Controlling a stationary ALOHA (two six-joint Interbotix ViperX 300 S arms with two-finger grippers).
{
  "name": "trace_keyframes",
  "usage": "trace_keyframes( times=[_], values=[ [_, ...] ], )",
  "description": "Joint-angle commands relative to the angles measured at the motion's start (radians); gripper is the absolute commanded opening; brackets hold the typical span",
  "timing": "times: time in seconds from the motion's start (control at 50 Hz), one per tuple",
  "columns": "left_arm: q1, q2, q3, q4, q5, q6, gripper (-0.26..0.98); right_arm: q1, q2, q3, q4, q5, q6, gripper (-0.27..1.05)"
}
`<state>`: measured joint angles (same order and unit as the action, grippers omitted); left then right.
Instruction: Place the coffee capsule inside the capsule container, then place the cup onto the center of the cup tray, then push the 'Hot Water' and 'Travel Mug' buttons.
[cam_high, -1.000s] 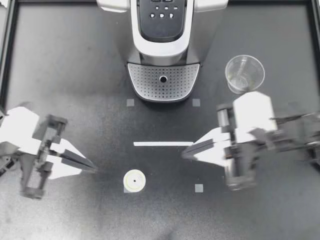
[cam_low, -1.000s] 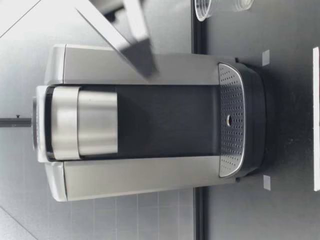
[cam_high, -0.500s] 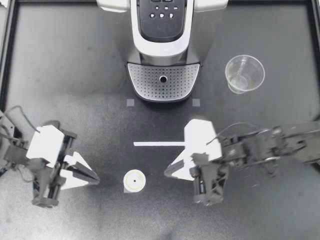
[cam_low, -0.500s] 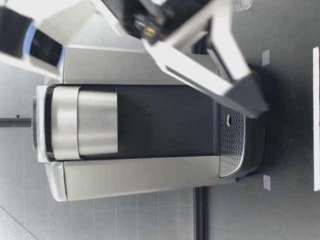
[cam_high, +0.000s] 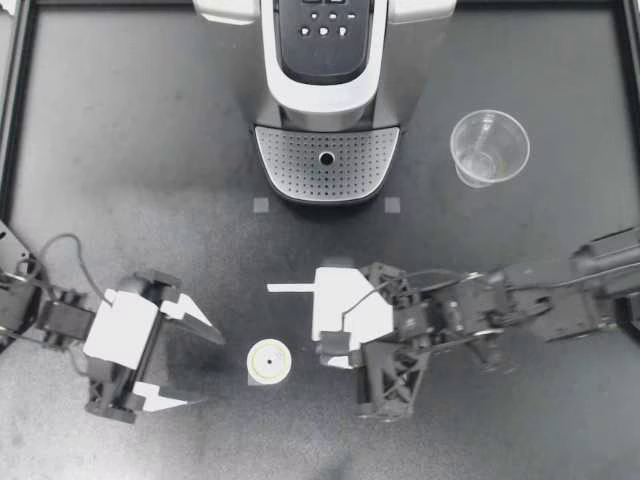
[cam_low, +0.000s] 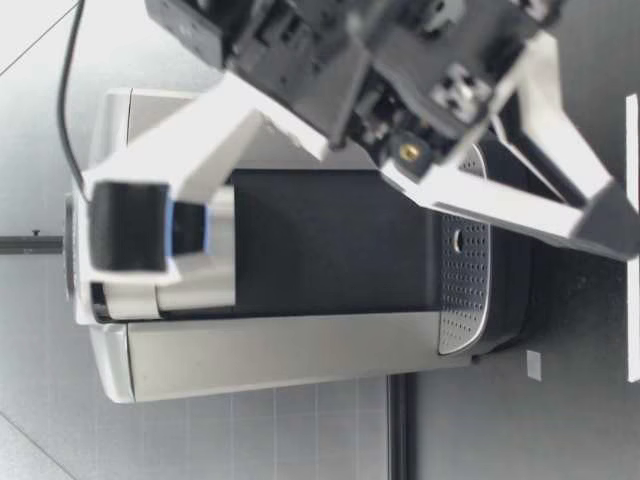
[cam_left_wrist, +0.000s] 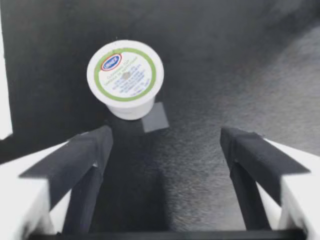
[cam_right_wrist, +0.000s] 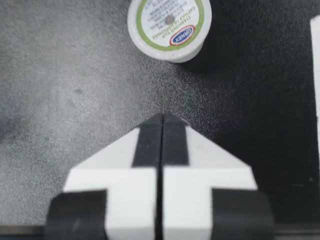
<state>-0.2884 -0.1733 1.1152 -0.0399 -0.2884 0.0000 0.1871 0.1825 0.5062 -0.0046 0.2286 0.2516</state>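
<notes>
The white coffee capsule (cam_high: 269, 361) with a green-ringed lid stands upright on the table in front of the coffee machine (cam_high: 328, 90). My left gripper (cam_high: 200, 368) is open just to its left, nothing between the fingers; in the left wrist view the capsule (cam_left_wrist: 125, 77) sits ahead of the gripper (cam_left_wrist: 166, 135), nearer one finger (cam_left_wrist: 85, 155). My right gripper (cam_high: 325, 345) is shut and empty just right of the capsule; the capsule (cam_right_wrist: 169, 25) lies a short way ahead of the gripper (cam_right_wrist: 162, 116). The clear plastic cup (cam_high: 489, 148) stands to the right of the perforated cup tray (cam_high: 300, 165).
The machine's buttons (cam_high: 325, 22) are on its top panel at the back. A white tape strip (cam_high: 290, 288) and small grey squares (cam_high: 261, 206) mark the black table. A gripper (cam_low: 610, 215) hangs in front of the machine (cam_low: 300, 350) in the low view.
My left gripper has opened and drawn closer to the capsule. My right arm has swung leftward across the table, staying shut, to end beside the capsule.
</notes>
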Motion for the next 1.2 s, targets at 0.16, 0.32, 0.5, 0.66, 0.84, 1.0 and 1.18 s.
trace_keyframes(
  times=[0.16,0.32,0.5,0.66,0.84,1.0,1.18],
  values=[
    [0.017,0.057,-0.071,-0.017,-0.003,0.051,0.75,0.006,0.034,-0.086,0.000,0.081,0.046,0.03],
    [0.025,0.086,-0.092,-0.017,-0.003,0.052,0.75,0.006,0.051,-0.103,0.000,0.086,0.049,0.03],
    [0.057,0.094,-0.104,-0.017,-0.005,0.054,0.75,0.006,0.072,-0.127,0.000,0.086,0.049,0.03],
    [0.057,0.107,-0.120,-0.017,-0.005,0.055,0.75,0.005,0.084,-0.140,-0.002,0.086,0.048,0.03],
    [0.057,0.143,-0.143,-0.017,-0.005,0.063,0.75,0.006,0.095,-0.150,-0.003,0.086,0.048,0.03],
    [0.057,0.169,-0.160,-0.017,-0.005,0.067,0.75,0.005,0.104,-0.161,-0.003,0.086,0.048,0.03],
    [0.057,0.189,-0.170,-0.017,-0.005,0.066,0.75,0.005,0.115,-0.176,-0.003,0.086,0.046,0.03]
  ],
)
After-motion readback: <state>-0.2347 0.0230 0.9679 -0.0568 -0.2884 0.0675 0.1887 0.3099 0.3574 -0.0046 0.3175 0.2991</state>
